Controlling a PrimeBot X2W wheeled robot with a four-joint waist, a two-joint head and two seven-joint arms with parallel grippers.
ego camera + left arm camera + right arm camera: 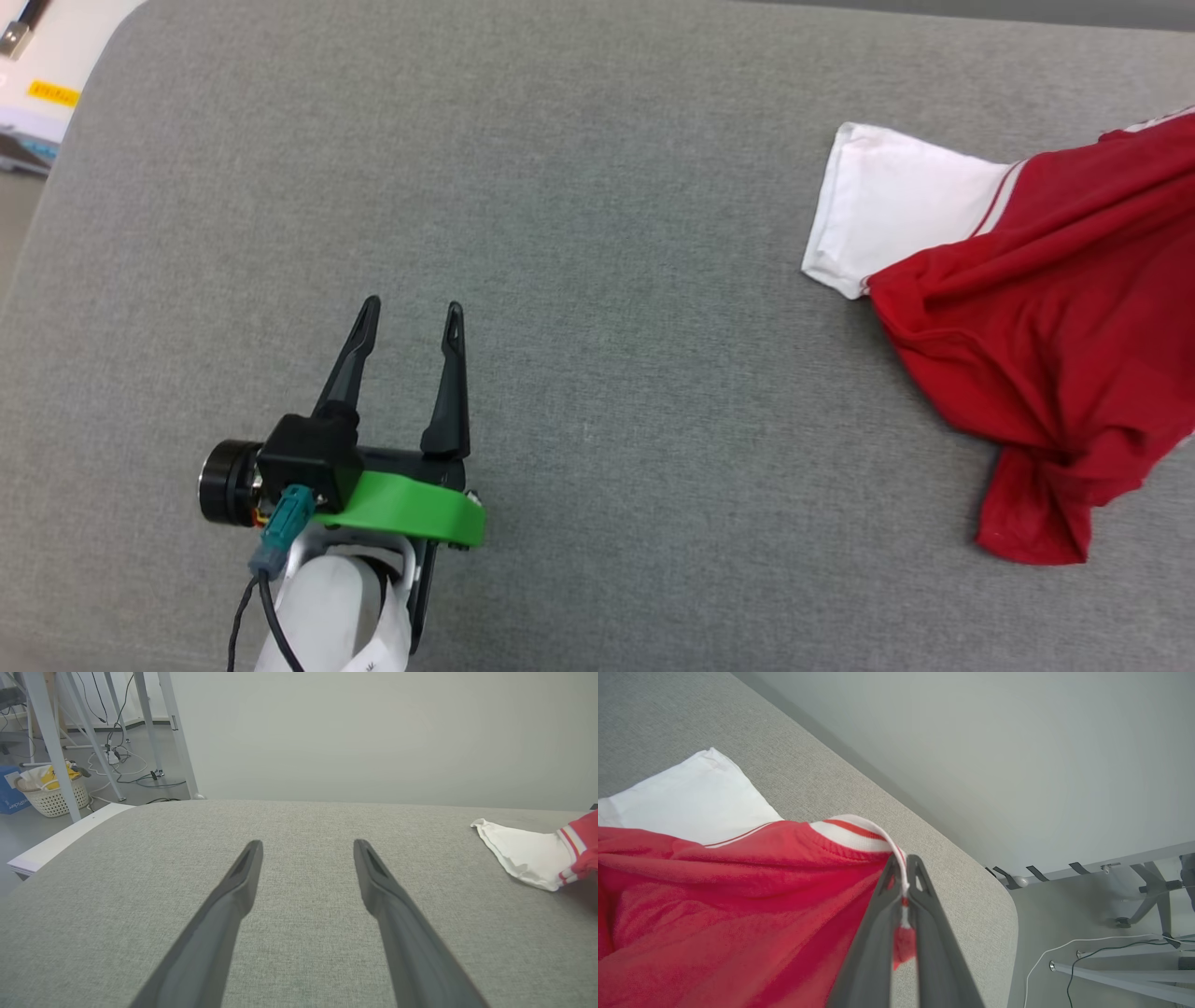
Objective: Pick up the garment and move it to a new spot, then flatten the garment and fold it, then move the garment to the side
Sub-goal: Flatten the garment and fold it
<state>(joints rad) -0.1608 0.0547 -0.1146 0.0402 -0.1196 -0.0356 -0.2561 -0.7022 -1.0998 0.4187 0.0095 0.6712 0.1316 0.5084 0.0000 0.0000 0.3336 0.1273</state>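
Note:
The garment (1046, 317), red with a white sleeve, lies bunched at the right side of the grey table, partly lifted toward the right edge of the head view. In the right wrist view my right gripper (903, 868) is shut on the garment (714, 891), pinching its red-and-white striped trim. My left gripper (411, 322) stands open over bare cloth at the lower left, well away from the shirt. In the left wrist view, the left gripper (306, 851) has nothing between its fingers, and the garment's white sleeve (523, 856) lies far right.
The grey padded table (597, 187) has a rounded far-left corner. Beyond it stand a white shelf (60, 840), a laundry basket (51, 793), metal frame legs (177, 732) and cables on the floor. The table's right edge (1008, 914) drops off near my right gripper.

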